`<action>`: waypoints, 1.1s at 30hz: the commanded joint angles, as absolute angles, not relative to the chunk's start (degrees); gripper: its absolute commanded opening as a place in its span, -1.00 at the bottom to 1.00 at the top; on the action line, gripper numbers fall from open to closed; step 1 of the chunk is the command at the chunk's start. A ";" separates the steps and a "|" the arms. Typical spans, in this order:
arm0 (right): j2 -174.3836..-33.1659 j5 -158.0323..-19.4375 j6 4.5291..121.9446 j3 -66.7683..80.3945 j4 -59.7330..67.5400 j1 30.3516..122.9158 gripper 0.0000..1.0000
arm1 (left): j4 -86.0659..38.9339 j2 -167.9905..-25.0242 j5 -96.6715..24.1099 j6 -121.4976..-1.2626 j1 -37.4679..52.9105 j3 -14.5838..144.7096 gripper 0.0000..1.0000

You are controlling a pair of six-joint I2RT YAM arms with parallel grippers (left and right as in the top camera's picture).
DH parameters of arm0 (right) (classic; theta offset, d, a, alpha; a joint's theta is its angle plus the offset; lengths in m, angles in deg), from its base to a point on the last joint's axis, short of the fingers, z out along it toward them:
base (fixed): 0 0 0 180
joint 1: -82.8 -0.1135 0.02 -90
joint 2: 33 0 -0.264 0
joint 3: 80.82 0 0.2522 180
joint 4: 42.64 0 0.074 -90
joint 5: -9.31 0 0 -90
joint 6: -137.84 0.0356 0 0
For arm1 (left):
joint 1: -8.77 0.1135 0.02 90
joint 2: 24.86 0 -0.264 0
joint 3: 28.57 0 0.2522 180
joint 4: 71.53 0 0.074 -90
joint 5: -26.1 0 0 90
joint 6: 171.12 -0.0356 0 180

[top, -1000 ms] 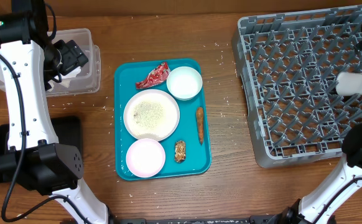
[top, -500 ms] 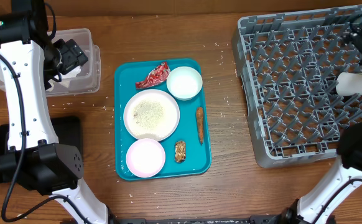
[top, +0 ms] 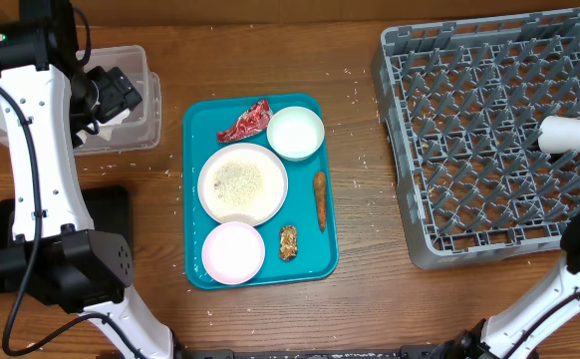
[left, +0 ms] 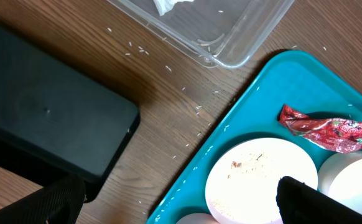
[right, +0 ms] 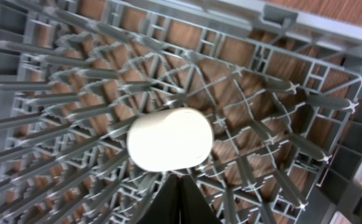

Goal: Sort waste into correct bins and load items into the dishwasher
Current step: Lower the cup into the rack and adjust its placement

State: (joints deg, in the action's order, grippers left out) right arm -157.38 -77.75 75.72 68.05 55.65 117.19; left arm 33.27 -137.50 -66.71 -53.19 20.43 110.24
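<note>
brown wooden table (top: 370,299) carried everything, with white rice crumbs (top: 362,160) scattered over it. at the right stood the big grey dish rack (top: 400,179), and a small white cup (top: 567,134) lay on its side on the lattice near the rack's right edge. the right hand (right: 181,190) showed only in its own wrist view: its two fingers were pressed together with nothing between them, pointing at the cup below it.

a teal tray (top: 310,261) sat in the middle of the table. on it were a large plate (top: 242,183) dusted with rice, a smaller dish (top: 233,251) near the front edge, and a bowl (top: 296,133) at the back right corner. the red-and-silver wrapper (top: 245,122) lay at the back beside the bowl. the thin sausage (top: 320,199) lay to the right of the large plate, and the nutty chunk (top: 288,241) sat just beside the smaller dish.

at the far left, the clear tub (top: 131,140) held a crumpled white napkin (top: 116,118). the black tray (top: 111,214) lay nearer the front, apart from the tub. the left hand (left: 178,193) hung over the tub's right end with its fingers spread wide, holding nothing.
</note>
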 commanded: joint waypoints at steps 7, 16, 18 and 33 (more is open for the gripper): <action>-162.95 -79.30 76.20 69.01 56.07 115.97 -0.92 | 31.85 -137.26 -67.47 -54.33 20.39 110.48 1.00; -165.71 -70.67 78.08 69.01 57.79 115.99 -0.92 | 31.92 -137.26 -67.47 -54.33 20.39 110.48 1.00; -165.71 -69.97 78.10 69.01 57.55 115.99 -0.92 | 31.90 -137.26 -67.47 -54.33 20.39 110.48 1.00; -165.79 -75.87 77.86 63.48 51.43 115.70 -0.92 | 31.92 -137.26 -67.47 -54.33 20.39 110.48 0.99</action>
State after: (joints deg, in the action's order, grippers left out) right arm -165.64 -74.28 77.64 64.24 52.04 115.86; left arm 31.98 -137.50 -66.71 -53.19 20.43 110.24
